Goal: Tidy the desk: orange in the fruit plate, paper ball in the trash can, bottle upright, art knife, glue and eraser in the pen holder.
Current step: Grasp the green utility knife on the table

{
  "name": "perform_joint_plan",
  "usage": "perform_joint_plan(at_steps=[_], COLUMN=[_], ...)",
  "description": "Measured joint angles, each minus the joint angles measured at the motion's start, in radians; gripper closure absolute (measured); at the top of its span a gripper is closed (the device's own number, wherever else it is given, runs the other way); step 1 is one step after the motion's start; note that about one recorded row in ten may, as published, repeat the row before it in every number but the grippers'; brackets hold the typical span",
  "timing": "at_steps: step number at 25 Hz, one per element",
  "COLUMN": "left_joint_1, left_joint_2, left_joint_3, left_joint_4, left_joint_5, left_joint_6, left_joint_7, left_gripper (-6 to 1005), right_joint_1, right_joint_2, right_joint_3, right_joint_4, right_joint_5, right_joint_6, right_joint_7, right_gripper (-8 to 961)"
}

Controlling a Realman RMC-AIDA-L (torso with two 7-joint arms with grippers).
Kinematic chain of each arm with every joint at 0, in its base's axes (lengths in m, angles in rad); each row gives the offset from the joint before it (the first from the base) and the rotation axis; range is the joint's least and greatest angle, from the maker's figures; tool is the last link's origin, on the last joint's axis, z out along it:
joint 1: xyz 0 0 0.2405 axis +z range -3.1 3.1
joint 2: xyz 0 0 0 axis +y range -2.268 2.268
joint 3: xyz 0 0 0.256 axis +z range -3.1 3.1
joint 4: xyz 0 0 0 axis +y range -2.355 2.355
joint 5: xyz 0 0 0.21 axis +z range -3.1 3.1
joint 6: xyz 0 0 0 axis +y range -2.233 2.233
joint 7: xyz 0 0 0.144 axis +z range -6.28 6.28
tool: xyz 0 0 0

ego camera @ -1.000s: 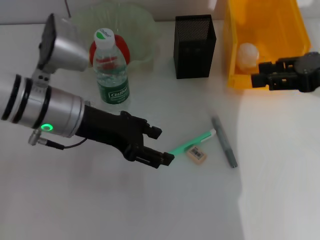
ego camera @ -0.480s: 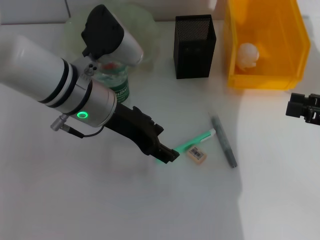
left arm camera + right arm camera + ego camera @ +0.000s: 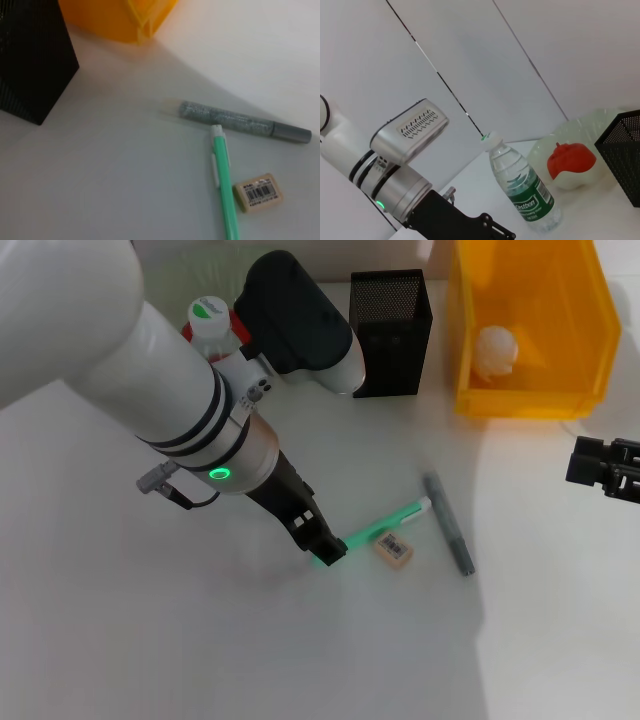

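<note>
The green art knife (image 3: pixel 388 522) lies flat on the desk, with the eraser (image 3: pixel 393 549) just beside it and the grey glue stick (image 3: pixel 448 523) to its right. My left gripper (image 3: pixel 322 546) sits low at the knife's near end. The left wrist view shows the art knife (image 3: pixel 222 190), the eraser (image 3: pixel 257 191) and the glue (image 3: pixel 240 121) close ahead. The bottle (image 3: pixel 522 187) stands upright. The orange (image 3: pixel 571 159) rests in the fruit plate (image 3: pixel 545 150). The paper ball (image 3: pixel 495 350) lies in the yellow trash can (image 3: pixel 530 390). My right gripper (image 3: pixel 578 462) hovers open at the right edge.
The black mesh pen holder (image 3: pixel 390 332) stands at the back between the bottle (image 3: pixel 209 312) and the trash can. My bulky left arm (image 3: pixel 180 410) crosses the desk's left half and hides most of the fruit plate in the head view.
My left arm swung forward and rotated, with its gripper staying at the knife's near end. My right gripper pulled back from the trash can to the right edge.
</note>
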Motion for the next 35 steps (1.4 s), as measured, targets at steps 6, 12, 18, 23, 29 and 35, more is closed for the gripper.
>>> perform_joint_plan(at_steps=[6, 12, 18, 23, 29, 35], left_joint_1=[-0.008, -0.013, -0.019, -0.017, -0.012, -0.018], left_joint_2=[0.000, 0.000, 0.000, 0.000, 0.000, 0.000], left_joint_3=[0.051, 0.115, 0.139, 0.158, 0.169, 0.171], left_joint_4=[0.005, 0.017, 0.001, -0.003, -0.003, -0.035], left_joint_5=[0.008, 0.007, 0.009, 0.012, 0.013, 0.016], left_joint_6=[-0.019, -0.034, -0.069, -0.080, -0.088, -0.104], left_joint_7=[-0.048, -0.080, -0.091, -0.091, -0.092, -0.092], left_gripper=[213, 214, 214, 391, 441, 530], right_joint_1=[0.000, 0.000, 0.001, -0.001, 0.005, 0.006], right_joint_2=[-0.004, -0.003, 0.000, 0.001, -0.007, -0.007], right_joint_3=[0.006, 0.012, 0.012, 0.012, 0.014, 0.015], right_joint_4=[0.028, 0.029, 0.030, 0.043, 0.075, 0.080], right_joint_5=[0.000, 0.000, 0.000, 0.000, 0.000, 0.000], right_joint_6=[0.003, 0.003, 0.004, 0.006, 0.012, 0.016], right_joint_7=[-0.018, -0.019, -0.020, -0.031, -0.043, -0.046], right_gripper=[388, 388, 388, 388, 388, 388])
